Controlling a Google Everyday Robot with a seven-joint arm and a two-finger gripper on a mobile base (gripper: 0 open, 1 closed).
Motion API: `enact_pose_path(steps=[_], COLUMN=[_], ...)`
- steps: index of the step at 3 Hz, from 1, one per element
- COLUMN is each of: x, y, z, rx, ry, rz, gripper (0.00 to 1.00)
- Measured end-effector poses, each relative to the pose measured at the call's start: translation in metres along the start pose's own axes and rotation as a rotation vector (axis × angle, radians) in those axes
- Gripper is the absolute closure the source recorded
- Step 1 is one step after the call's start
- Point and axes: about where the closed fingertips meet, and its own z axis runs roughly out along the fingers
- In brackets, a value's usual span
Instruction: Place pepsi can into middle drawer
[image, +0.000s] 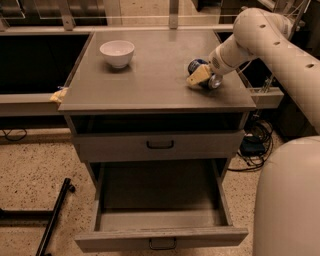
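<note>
The pepsi can (199, 66), blue with a silver end, lies on its side at the right of the grey cabinet top (150, 80). My gripper (202, 75) reaches in from the right and is closing around the can, with one pale yellow finger (196, 77) in front of it. The middle drawer (160, 238), the lower grey front with a dark loop handle, is pulled out below, and its deep tray holds nothing. It sits well below and to the left of the gripper.
A white bowl (117, 52) stands at the back left of the cabinet top. The upper drawer front (160, 146) is closed. A yellow scrap (57, 95) lies at the left edge. A black pole (52, 215) lies on the floor at left; cables (255, 147) lie at right.
</note>
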Motion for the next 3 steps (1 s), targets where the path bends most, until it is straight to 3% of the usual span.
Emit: enact_pose_path(steps=[1, 2, 3], x=[0.002, 0.008, 0.012], y=[0.013, 0.035, 0.053], z=[-0.040, -0.098, -0.146], rx=[-0.080, -0.211, -0.368], ry=[-0.042, -0.103, -0.191], rz=[-0.036, -0.154, -0.277], gripper=[0.82, 1.00, 1.00])
